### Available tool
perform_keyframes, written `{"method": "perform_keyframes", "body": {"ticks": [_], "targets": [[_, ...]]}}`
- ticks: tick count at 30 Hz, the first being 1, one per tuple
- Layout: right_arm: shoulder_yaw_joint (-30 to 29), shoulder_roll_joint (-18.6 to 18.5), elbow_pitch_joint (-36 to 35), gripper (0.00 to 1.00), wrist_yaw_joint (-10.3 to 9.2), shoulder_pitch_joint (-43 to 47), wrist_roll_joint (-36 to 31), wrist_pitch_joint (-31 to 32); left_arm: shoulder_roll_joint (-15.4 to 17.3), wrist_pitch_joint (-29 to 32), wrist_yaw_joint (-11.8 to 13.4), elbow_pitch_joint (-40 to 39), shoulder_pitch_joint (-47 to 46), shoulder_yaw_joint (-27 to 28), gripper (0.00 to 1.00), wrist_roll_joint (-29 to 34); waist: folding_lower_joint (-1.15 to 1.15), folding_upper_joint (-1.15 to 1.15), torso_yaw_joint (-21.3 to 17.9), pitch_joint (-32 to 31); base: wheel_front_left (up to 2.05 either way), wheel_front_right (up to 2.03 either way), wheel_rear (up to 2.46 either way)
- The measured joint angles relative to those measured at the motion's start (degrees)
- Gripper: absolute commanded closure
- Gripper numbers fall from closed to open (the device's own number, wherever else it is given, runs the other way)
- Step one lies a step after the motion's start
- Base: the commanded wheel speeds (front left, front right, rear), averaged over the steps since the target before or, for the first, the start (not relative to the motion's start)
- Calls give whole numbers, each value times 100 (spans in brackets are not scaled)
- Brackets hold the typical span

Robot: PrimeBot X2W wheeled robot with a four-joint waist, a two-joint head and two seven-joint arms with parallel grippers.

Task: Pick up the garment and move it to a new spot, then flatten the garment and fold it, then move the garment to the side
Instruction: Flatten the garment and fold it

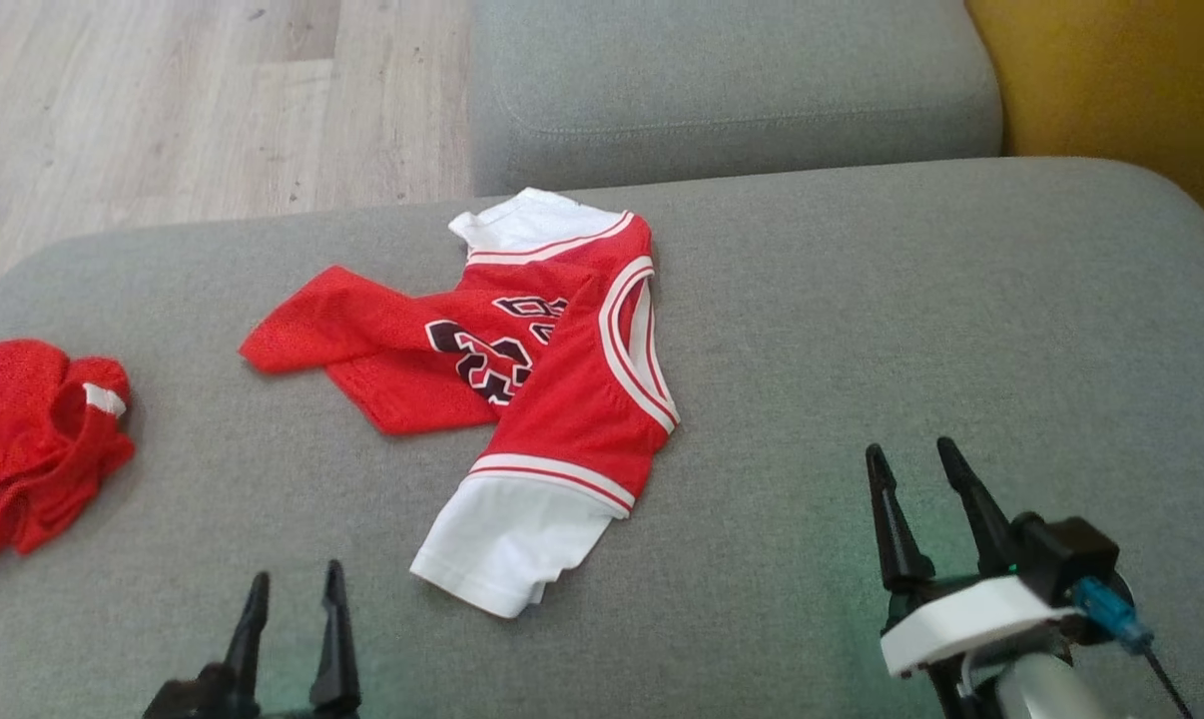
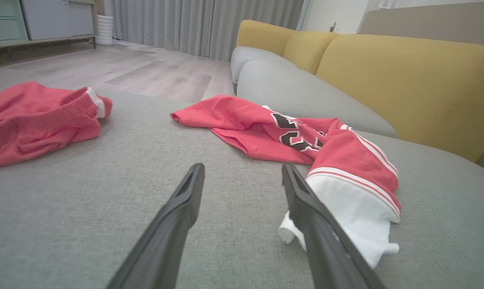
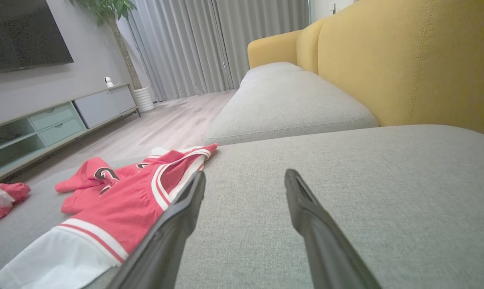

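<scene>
On the sofa (image 1: 911, 300), a jersey (image 1: 572, 399); right wrist view adds perhaps a television (image 3: 21, 32).

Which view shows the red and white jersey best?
The head view: the jersey lies whole and uncovered, seen from above. In the left wrist view a dark finger hides part of its white sleeve. In the right wrist view the jersey is cut off at the bottom edge.
</scene>
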Motion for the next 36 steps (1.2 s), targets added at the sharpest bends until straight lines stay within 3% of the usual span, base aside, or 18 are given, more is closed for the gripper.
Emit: {"method": "perform_keyframes", "body": {"ticks": [9, 17, 26, 36], "targets": [[-168, 21, 80, 0, 0, 274, -332, 0, -14, 0, 176, -26, 231, 442, 0, 274, 0, 0, 47, -71, 0, 0, 0], [107, 22, 86, 0, 0, 308, -374, 0, -15, 0, 229, -46, 237, 343, 0, 53, 0, 0, 236, -9, 0, 0, 0], [1402, 21, 942, 0, 1, -381, 43, 131, -14, 1, 229, -87, 63, -240, 0, -121, 1, 0, 957, 320, 0, 0, 0], [1444, 13, 2020, 0, 1, -1282, -56, 326, -15, 1, 229, -158, -199, -624, 0, -222, 2, 0, 1637, 909, 0, 0, 0]]}}
